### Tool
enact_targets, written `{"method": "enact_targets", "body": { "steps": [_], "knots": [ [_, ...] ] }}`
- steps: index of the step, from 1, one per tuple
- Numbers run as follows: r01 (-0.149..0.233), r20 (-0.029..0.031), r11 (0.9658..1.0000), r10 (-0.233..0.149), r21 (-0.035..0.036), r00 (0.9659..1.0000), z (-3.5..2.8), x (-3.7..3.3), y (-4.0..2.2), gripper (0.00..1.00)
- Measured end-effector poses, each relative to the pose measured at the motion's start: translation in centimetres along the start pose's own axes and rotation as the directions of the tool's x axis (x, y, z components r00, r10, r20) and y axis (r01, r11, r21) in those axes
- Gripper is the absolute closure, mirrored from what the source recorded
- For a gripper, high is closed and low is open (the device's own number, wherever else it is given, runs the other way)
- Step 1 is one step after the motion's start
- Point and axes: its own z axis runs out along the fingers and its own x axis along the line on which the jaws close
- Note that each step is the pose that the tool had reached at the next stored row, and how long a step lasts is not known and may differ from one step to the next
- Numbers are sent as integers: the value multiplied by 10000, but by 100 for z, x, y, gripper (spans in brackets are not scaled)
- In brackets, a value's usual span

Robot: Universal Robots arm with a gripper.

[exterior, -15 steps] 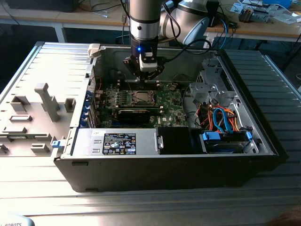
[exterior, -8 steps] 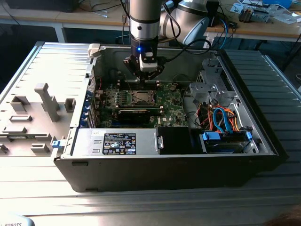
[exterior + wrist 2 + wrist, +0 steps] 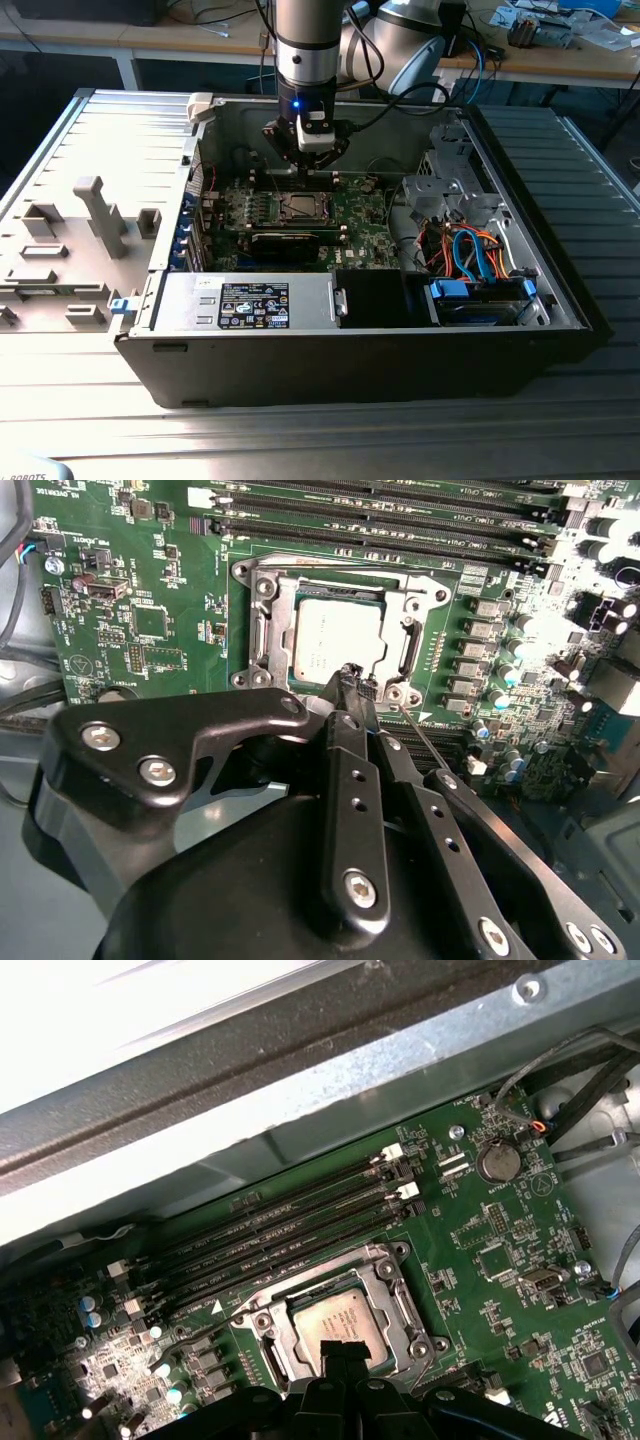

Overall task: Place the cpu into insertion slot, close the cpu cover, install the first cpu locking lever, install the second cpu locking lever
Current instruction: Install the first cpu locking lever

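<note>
A robotics lab or workshop: an opened desktop computer case (image 3: 360,340) sits on a ribbed metal surface (image 3: 80,400), with cable-strewn wooden workbenches (image 3: 560,55) behind and a robot arm (image 3: 310,50) overhead.

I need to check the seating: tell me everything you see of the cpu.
The cpu is a flat square chip with a pale silver-grey metal top. It lies level in the insertion slot on the green board, framed by the cpu cover, closed down around it. The pincer tips sit at its edge.

silver-grey cpu (image 3: 330,640), green board (image 3: 150,620), black tool (image 3: 352,680).
</note>
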Motion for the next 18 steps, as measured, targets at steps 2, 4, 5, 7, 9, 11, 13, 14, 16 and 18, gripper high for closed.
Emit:
{"method": "enact_targets", "body": {
  "steps": [2,4,5,7,9,11,13,14,16,18],
  "knots": [
    [32,0,10000,-32,-2,10000,0,0,0,89],
    [51,0,10000,-51,-2,10000,0,0,0,89],
    [64,0,10000,-64,-2,10000,0,0,0,89],
    [80,0,10000,-80,-2,10000,0,0,0,89],
    [95,1,10000,-95,-2,10000,0,0,0,89],
    [135,0,9999,-135,-3,9999,0,0,0,89],
    [182,1,9998,-182,-4,9998,0,0,0,89],
    [197,0,9998,-197,-4,9998,0,0,0,89],
    [230,0,9997,-230,-5,9997,0,0,0,89],
    [284,0,9996,-284,-6,9996,0,0,0,89]
  ]
}}
